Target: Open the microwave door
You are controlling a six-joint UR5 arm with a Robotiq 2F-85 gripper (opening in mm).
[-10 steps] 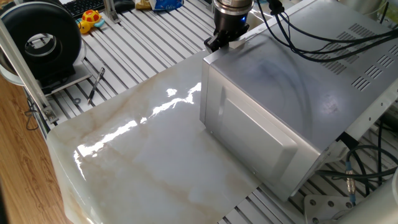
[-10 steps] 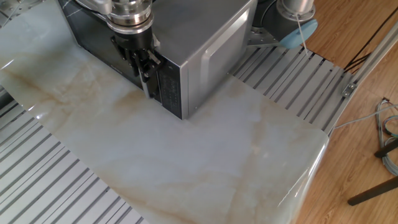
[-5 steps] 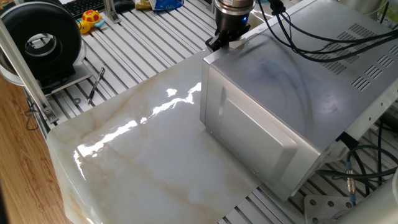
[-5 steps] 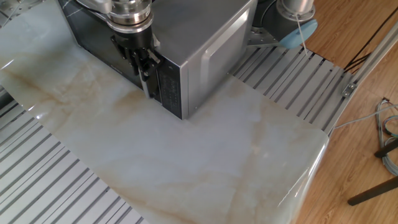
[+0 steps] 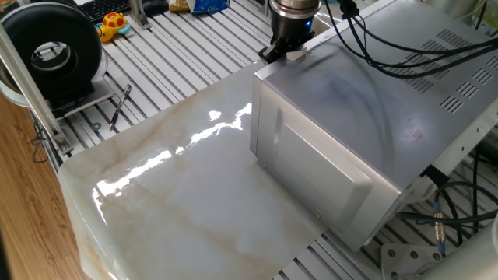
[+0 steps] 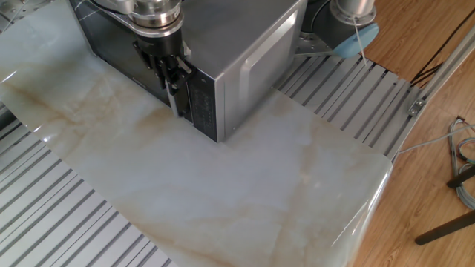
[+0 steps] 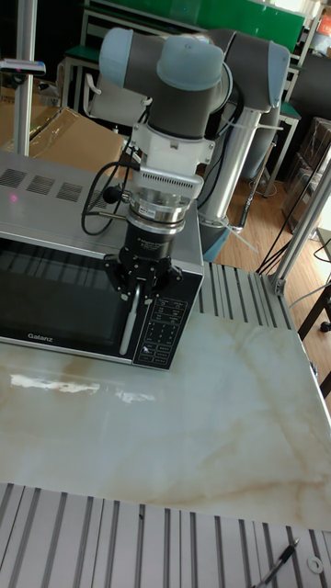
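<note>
Silver-grey microwave (image 7: 64, 197) sits on the marble-patterned counter (image 6: 245, 178), its vent slots showing on the top face. Hand (image 7: 140, 292) is at the front of the box, pointing down from the arm (image 7: 188, 83) above it.

- Hand position: right at the vertical silver door handle (image 7: 126, 326), which runs down from between the fingers. In the tall fixed view the fingers (image 7: 116, 273) bracket the top of that handle on both sides. Whether they press on it or only flank it, I cannot tell.
- Microwave door (image 7: 57, 299): dark glassy panel directly to the left of the hand as seen from the front, "Galanz" printed along its lower edge. It lies flush with the front of the box; no gap visible at its edge.
- Control panel (image 7: 164, 331): black keypad strip just right of the hand and below it, a little to the right of the handle.
- From the other fixed view the hand (image 6: 165, 63) hangs against the dark front face, near the front corner of the microwave (image 6: 223, 44); counter surface lies well beneath it.
- From one fixed view the hand (image 5: 282, 48) shows only beyond the far top edge of the microwave (image 5: 373, 101); black cables (image 5: 389, 43) trail from behind it over the box top.
- Off the counter, well away from the hand: a black round fan-like unit (image 5: 50, 50) and a yellow toy (image 5: 114, 23).
</note>
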